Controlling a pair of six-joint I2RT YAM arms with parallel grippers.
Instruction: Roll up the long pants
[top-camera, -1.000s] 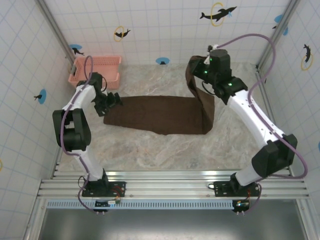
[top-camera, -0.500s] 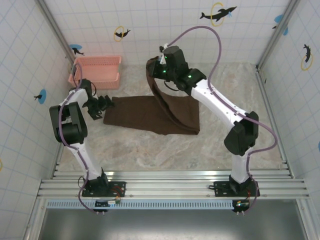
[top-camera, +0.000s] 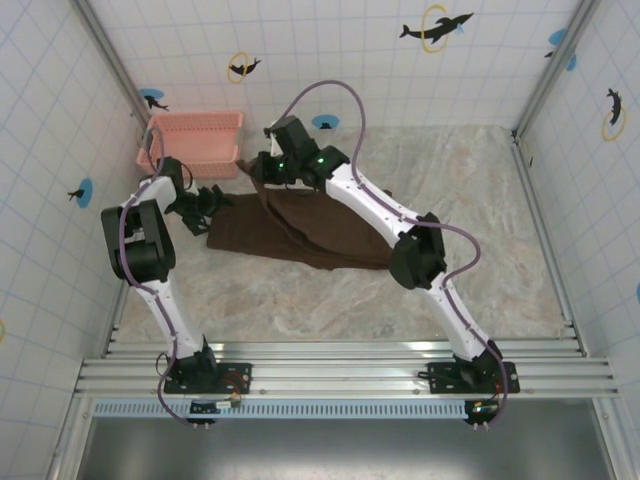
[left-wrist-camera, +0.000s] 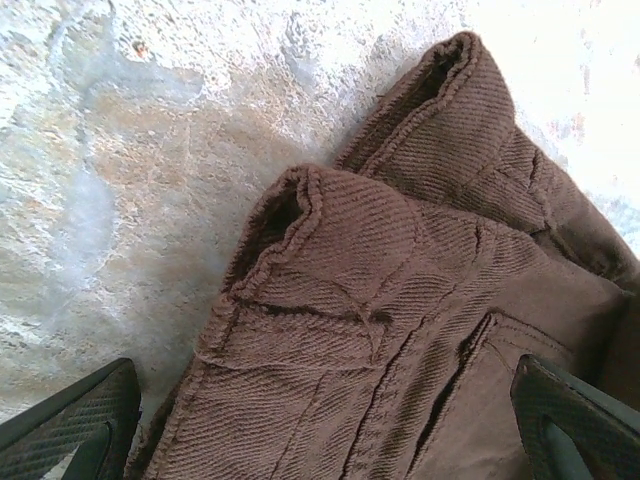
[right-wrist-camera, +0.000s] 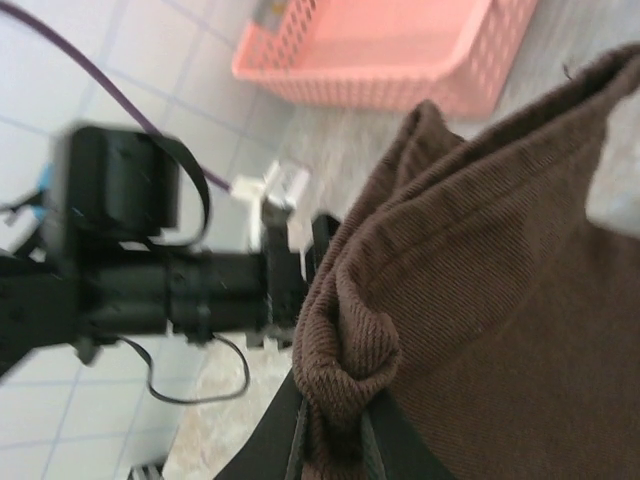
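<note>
**Garment.** The long pants (top-camera: 330, 240) lie on the marble worktop (top-camera: 470, 200), left of centre. The long axis runs left to right, and the right end slants a little toward the near edge. The cloth is doubled. A lower layer lies flat, and an upper layer climbs off it toward the far left, ending in a bunched edge held clear of the worktop above the garment's left portion.

**Right end effector** (top-camera: 263, 172). It is closed on that bunched edge. In the right wrist view its fingers (right-wrist-camera: 270, 440) pinch a knot of ribbed brown fabric, with the rest of the cloth hanging to the right.

**Left end effector** (top-camera: 213, 200). Its jaws are spread wide at the flat left end of the pants. In the left wrist view the two fingertips stand at opposite lower corners, with two hemmed, rounded folds of cloth between and beyond them. Contact with the fabric cannot be determined.

**Surroundings.** A pink basket (top-camera: 195, 138) sits in the far left corner, near the left end effector and apart from the pants.
</note>
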